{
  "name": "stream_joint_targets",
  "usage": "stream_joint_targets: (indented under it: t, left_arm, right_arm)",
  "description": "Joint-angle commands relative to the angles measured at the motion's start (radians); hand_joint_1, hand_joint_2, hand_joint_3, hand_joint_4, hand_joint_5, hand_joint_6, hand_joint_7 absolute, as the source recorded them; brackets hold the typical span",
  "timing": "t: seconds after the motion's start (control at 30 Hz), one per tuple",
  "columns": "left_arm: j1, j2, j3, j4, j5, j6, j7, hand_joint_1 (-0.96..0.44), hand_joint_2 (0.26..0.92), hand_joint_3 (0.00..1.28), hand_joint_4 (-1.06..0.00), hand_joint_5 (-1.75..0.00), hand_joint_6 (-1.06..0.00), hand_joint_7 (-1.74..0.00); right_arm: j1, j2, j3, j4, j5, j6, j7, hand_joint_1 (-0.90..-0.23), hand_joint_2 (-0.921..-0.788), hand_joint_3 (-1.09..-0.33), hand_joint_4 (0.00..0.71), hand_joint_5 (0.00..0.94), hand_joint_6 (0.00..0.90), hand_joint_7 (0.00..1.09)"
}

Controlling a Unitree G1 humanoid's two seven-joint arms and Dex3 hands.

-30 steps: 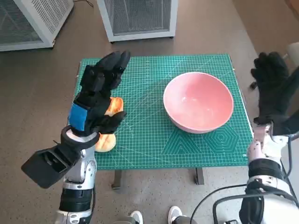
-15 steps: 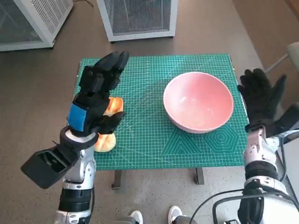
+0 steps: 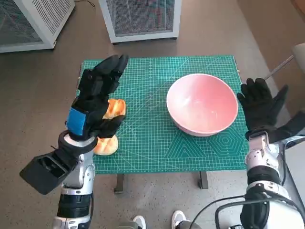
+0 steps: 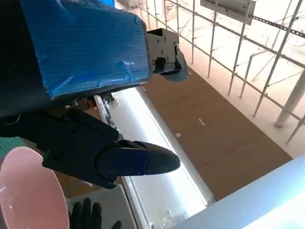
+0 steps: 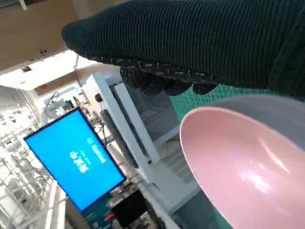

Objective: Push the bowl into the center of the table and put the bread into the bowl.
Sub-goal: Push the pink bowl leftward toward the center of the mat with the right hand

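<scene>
The left hand (image 3: 95, 102) hangs raised over the left part of the green mat (image 3: 152, 143), its fingers (image 3: 112, 69) spread and stretched toward the far side, grasping nothing. The blue tape (image 3: 77, 120) lies across its back. In the left wrist view the same hand (image 4: 71, 95) takes up the upper left of the frame, one black finger (image 4: 138, 161) pointing out with nothing in it.

Under that hand, on the left of the mat, lies the bread (image 3: 108, 129). Its browner far part shows beside the thumb and its paler near end (image 3: 106, 145) sits close to the mat's near edge. The hand hides its middle, and whether hand and bread touch cannot be told.

Right of centre stands the pink bowl (image 3: 202, 104), upright and hollow side up, well apart from the bread. It lies nearer the right edge of the table than the left. The wrist views also catch the bowl's rim (image 4: 33, 195) and its inside (image 5: 238, 162).

Just beside the bowl, at the table's right edge, the gloved right hand (image 3: 261, 104) is raised with its fingers apart, holding nothing. The head view leaves it unclear whether the hand touches the bowl. In the right wrist view the glove (image 5: 190, 38) spans the top.

On the floor beyond the table stand two white mesh cabinets (image 3: 140, 19).
</scene>
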Motion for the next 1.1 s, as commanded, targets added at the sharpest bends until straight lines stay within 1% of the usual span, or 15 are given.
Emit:
stream_joint_targets:
  t: [0.03,0.1,0.3,0.47,0.7,0.77,0.97,1.1]
  left_arm:
    - [0.013,0.006,0.005,0.002,0.011,-0.012,0.008,-0.58,0.921,0.36,-0.22,0.00,0.00,-0.59]
    - [0.014,0.007,0.006,0.000,0.012,-0.010,0.009,-0.58,0.921,0.36,-0.22,0.00,0.00,-0.59]
    - [0.019,0.011,0.008,-0.011,0.015,-0.006,0.015,-0.58,0.921,0.36,-0.22,0.00,0.00,-0.59]
    - [0.021,0.014,0.009,-0.010,0.023,-0.010,0.020,-0.58,0.921,0.36,-0.22,0.00,0.00,-0.59]
    - [0.020,0.018,0.008,-0.008,0.032,-0.012,0.024,-0.59,0.921,0.36,-0.21,0.00,0.00,-0.59]
    - [0.019,0.019,0.008,-0.006,0.031,-0.014,0.024,-0.59,0.921,0.36,-0.21,0.00,0.00,-0.59]
    - [0.021,0.025,0.011,-0.002,0.027,-0.018,0.021,-0.60,0.921,0.37,-0.21,0.00,0.00,-0.58]
    - [0.025,0.027,0.013,-0.005,0.017,-0.014,0.018,-0.60,0.921,0.36,-0.21,0.00,0.00,-0.58]
  right_arm:
    - [0.014,0.019,0.003,0.014,-0.007,0.018,0.008,-0.341,-0.921,-0.603,0.262,0.004,0.195,0.34]
    - [0.011,0.022,0.010,0.014,-0.015,0.017,0.005,-0.338,-0.921,-0.603,0.270,0.008,0.195,0.33]
    - [-0.002,0.032,0.029,0.014,-0.034,0.019,-0.013,-0.330,-0.921,-0.600,0.249,0.002,0.199,0.33]
    - [-0.013,0.048,0.041,0.010,-0.048,0.013,-0.017,-0.326,-0.921,-0.601,0.261,0.009,0.209,0.33]
    - [-0.033,0.075,0.050,0.005,-0.052,0.011,-0.018,-0.337,-0.921,-0.583,0.305,0.025,0.224,0.35]
    - [-0.036,0.083,0.054,0.004,-0.053,0.007,-0.014,-0.330,-0.921,-0.585,0.305,0.024,0.226,0.35]
    - [-0.046,0.104,0.060,0.000,-0.048,0.001,0.004,-0.314,-0.921,-0.592,0.270,0.004,0.221,0.36]
    - [-0.053,0.115,0.066,-0.002,-0.051,-0.003,0.008,-0.323,-0.921,-0.598,0.258,0.001,0.178,0.47]
